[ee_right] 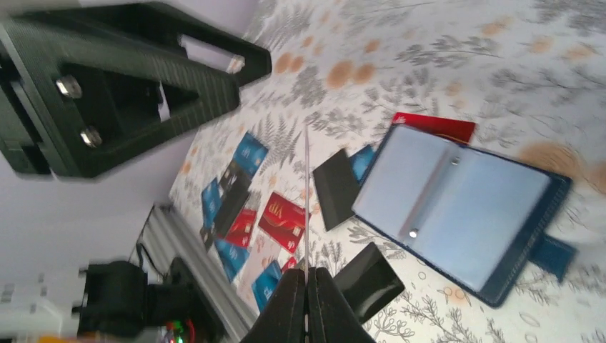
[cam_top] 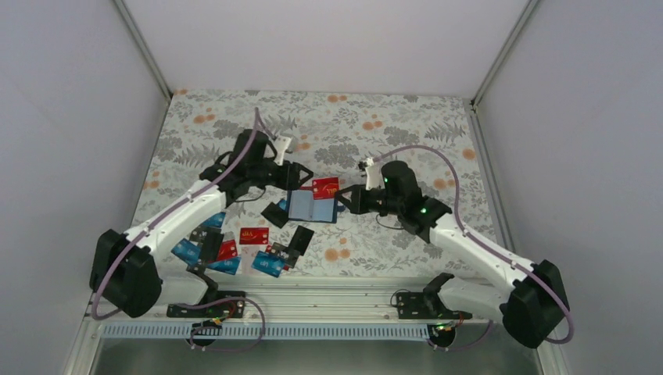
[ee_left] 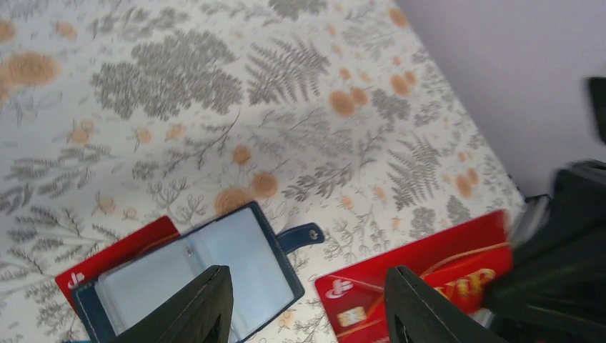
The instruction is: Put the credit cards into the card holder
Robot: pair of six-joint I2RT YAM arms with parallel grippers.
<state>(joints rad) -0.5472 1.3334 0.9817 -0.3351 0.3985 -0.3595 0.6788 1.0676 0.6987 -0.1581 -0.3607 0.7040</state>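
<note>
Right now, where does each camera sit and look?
Top: above and behind the bases, looking down at the table; both arms show.
Left wrist: looks down at the card holder past its own open fingers.
Right wrist: looks over the card holder; its fingers pinch a card edge-on.
Both wrists share the card holder.

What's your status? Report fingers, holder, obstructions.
Left fingers open, well above the card holder, which lies open. Right fingers shut on a red card. A second red card pokes out from under the holder.
</note>
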